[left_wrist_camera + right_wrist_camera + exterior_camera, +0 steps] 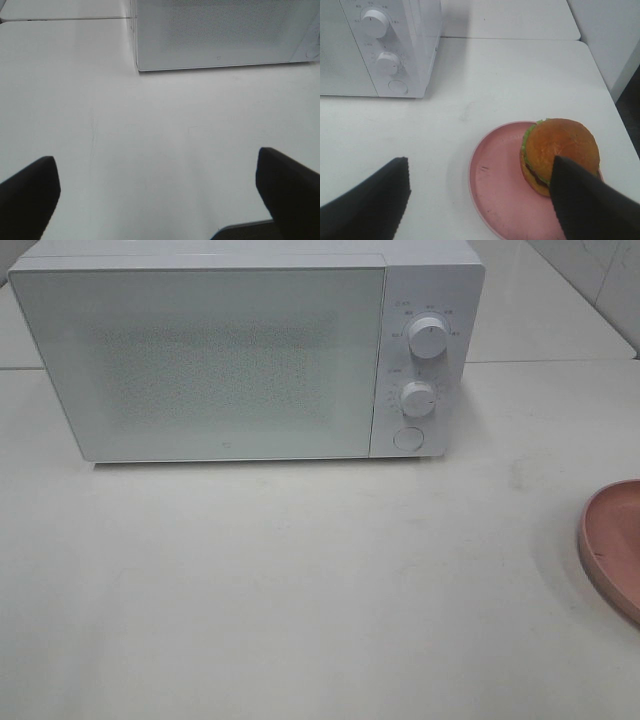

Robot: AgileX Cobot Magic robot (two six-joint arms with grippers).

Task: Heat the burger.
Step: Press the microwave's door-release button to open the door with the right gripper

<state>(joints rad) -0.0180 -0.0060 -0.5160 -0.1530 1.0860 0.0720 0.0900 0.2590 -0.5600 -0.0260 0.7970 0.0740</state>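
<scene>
Your left gripper [156, 155] and right gripper [480, 162] are spread and empty; shift the right until the burger [560, 145], partly behind 1 finger, sits centred between its 2 fingers.

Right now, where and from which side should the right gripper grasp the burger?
Across the burger at its middle layers, coming from above: it sits upright on the pink plate, its domed bun would likely slip, and the plate's rim blocks a low approach.

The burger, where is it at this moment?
The burger sits on the pink plate, which lies to the right of the microwave. Only the right wrist view shows it; the high view catches just the plate's edge.
</scene>
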